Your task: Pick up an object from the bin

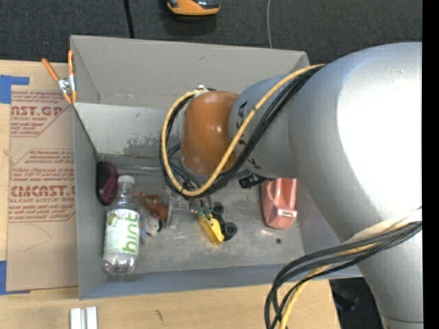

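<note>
The big silver robot arm [357, 156] comes in from the right and fills much of the space above the grey metal bin [185, 279]. Its wrist wears a rounded orange cover [206, 136], with yellow and black cables [166, 142] looped around it. Below that cover the gripper [175, 210] hangs low over the middle of the bin floor. From where I stand the wrist hides most of it, so I cannot tell whether the jaws are released or clenched, or whether anything sits between them. The nearest thing on its left is a small reddish-brown scrap of something [147, 200], just beside the gripper's tip and possibly touching it. Just below that scrap lies a little pale lump [152, 225]. On the gripper's right, near it, a small yellow and black plastic piece [214, 227] lies slanted on the floor. A clear plastic water bottle with a green and white label [122, 235] lies on its side along the left wall, cap pointing towards the back. Beside the cap a dark maroon rounded object [105, 182] rests against the same wall. Over on the right, partly under the arm, a pink box-shaped container [279, 202] stands well apart from the bottle. None of these things is lifted off the floor.
</note>
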You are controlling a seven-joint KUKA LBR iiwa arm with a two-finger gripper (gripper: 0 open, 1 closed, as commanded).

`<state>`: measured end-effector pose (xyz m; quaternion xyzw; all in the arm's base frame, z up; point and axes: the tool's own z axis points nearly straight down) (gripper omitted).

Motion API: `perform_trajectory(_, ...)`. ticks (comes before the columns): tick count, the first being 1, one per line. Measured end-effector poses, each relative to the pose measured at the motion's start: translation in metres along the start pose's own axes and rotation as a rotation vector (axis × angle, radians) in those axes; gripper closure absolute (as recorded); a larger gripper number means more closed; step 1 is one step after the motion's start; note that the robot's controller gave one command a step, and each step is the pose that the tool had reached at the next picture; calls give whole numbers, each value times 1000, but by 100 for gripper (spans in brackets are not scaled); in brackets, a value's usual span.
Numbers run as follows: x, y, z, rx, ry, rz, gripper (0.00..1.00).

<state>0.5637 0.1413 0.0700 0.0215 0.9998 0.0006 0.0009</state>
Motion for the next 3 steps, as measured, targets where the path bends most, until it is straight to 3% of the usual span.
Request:
perform_trajectory(1, -16, -8, -80, 1, 0, 98, 100)
perform_trajectory(2, -16, -8, -80, 1, 0, 98, 100)
perform_trajectory(3, -9, 8, -84, 1, 1, 108, 100)
